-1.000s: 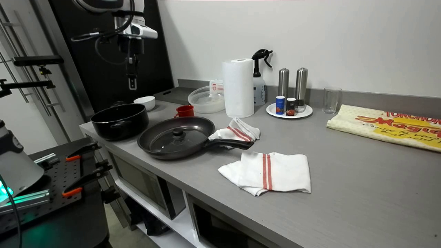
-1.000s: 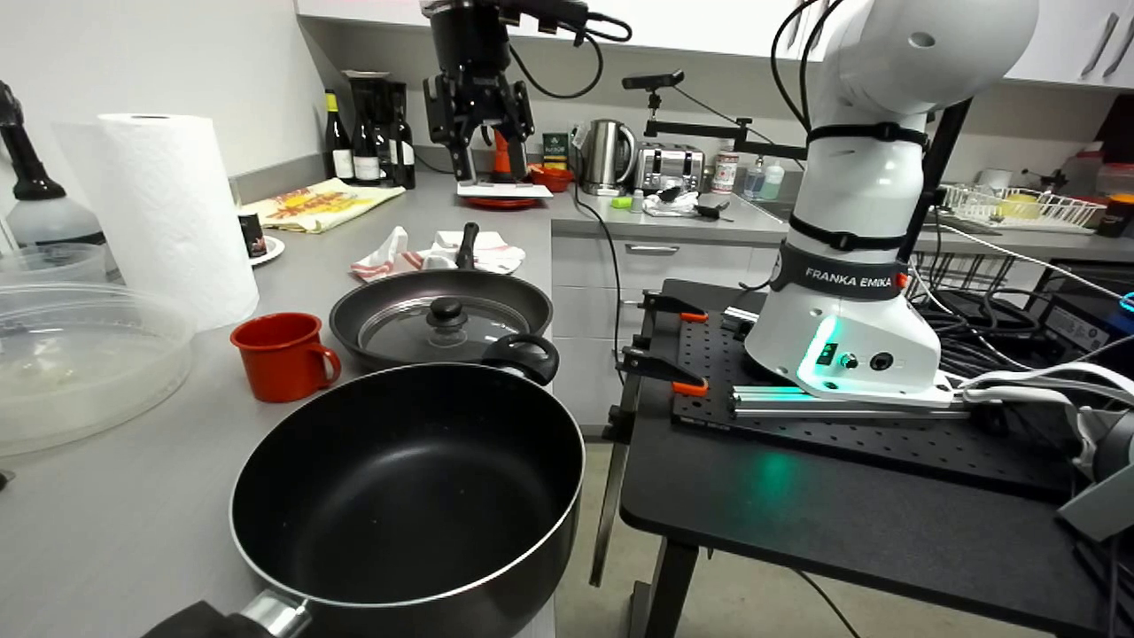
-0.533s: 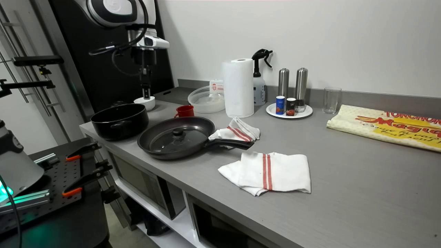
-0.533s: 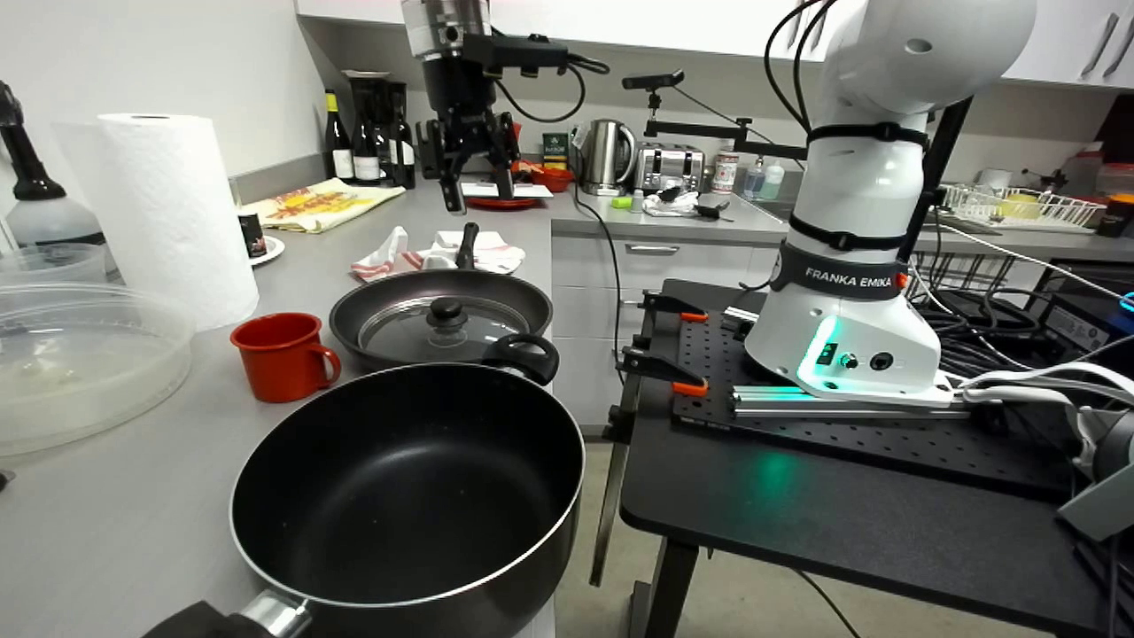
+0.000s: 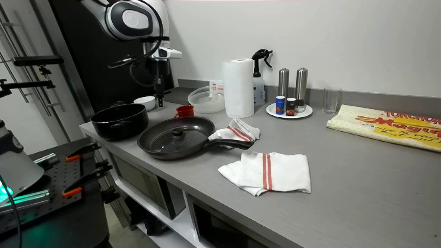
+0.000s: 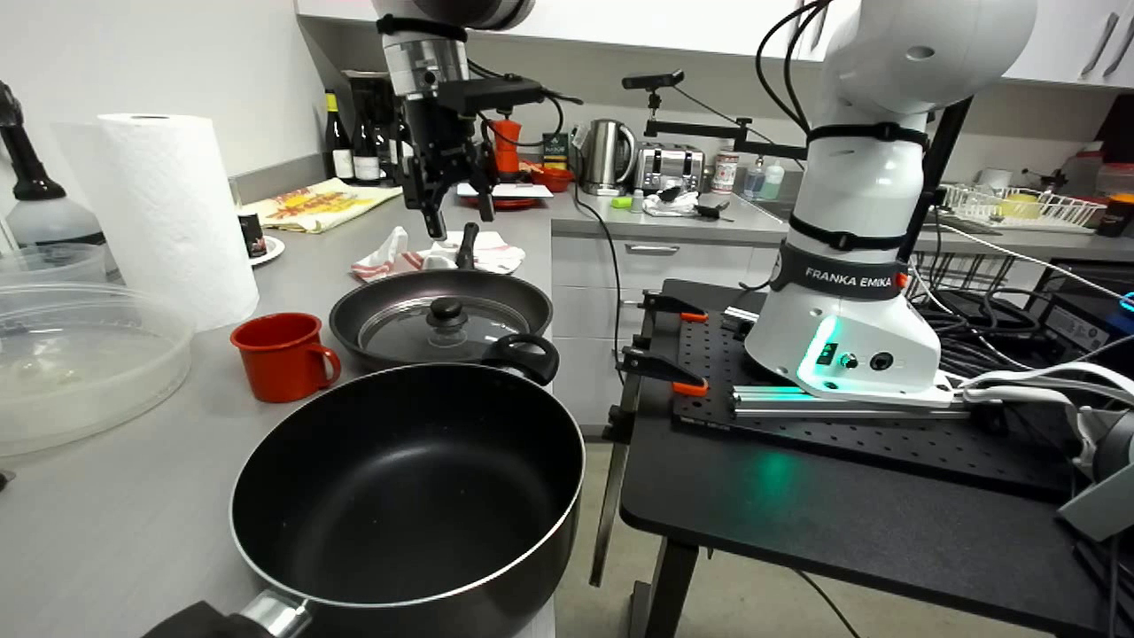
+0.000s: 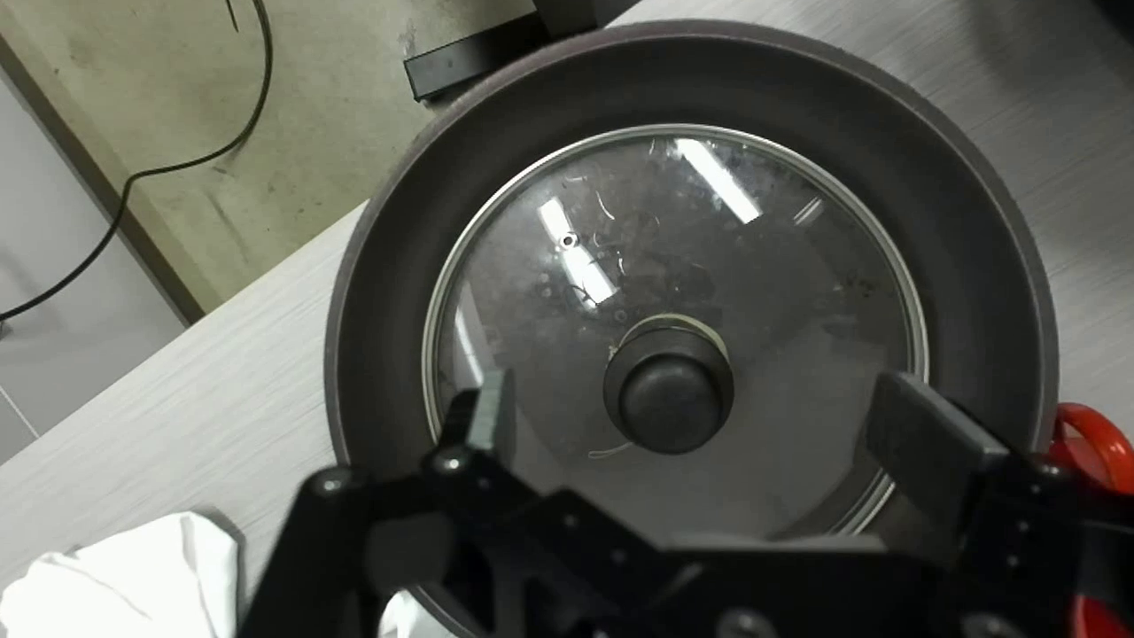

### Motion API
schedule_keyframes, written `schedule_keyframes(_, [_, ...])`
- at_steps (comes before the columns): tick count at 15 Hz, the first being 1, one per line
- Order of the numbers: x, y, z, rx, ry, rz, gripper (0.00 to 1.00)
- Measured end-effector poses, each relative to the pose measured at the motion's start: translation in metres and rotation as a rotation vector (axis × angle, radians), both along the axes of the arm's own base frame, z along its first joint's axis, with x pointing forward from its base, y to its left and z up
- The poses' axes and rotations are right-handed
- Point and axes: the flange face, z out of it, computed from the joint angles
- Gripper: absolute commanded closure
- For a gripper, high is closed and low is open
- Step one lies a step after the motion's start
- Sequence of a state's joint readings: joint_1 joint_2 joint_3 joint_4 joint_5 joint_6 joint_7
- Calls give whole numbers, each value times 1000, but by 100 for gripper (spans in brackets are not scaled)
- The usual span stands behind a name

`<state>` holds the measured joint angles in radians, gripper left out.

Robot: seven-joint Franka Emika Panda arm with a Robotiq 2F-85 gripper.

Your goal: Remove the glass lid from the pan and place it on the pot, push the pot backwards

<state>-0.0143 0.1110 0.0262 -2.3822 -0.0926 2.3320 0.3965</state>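
The Robotiq gripper (image 6: pixel 462 220) is spread wide and holds nothing. In the wrist view its 2 fingers (image 7: pixel 930 443) show on either side of the black lid knob (image 7: pixel 671 394); in an exterior view they hang above it, apart. Compared with 1 second ago, the gripper sits lower in both exterior views and nearer the pan, its spread the same. I take this as the approach to the lid: further descent seems called for before the jaws can close on the knob.

The glass lid (image 7: pixel 709 283) lies inside the black frying pan (image 7: pixel 381 337), so 0 of the task's 3 parts look done. The rounded knob could slip if caught only near its top.

Just beside the pan are the red mug (image 6: pixel 282 359) and the black pot (image 6: pixel 407 496); I cannot tell whether pan and pot touch. The pot is uncovered, ready for the lid, with the push backwards left for last. Farther out, a red-striped dish towel (image 5: pixel 275 172) lies near the pan's handle (image 5: pixel 231 142).
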Motion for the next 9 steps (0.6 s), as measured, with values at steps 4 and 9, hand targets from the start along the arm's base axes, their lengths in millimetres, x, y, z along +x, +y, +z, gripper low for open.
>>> schedule_keyframes(4, [13, -2, -16, -8, -2, -17, 0])
schedule_keyframes(9, [26, -6, -36, -13, 2, -33, 0])
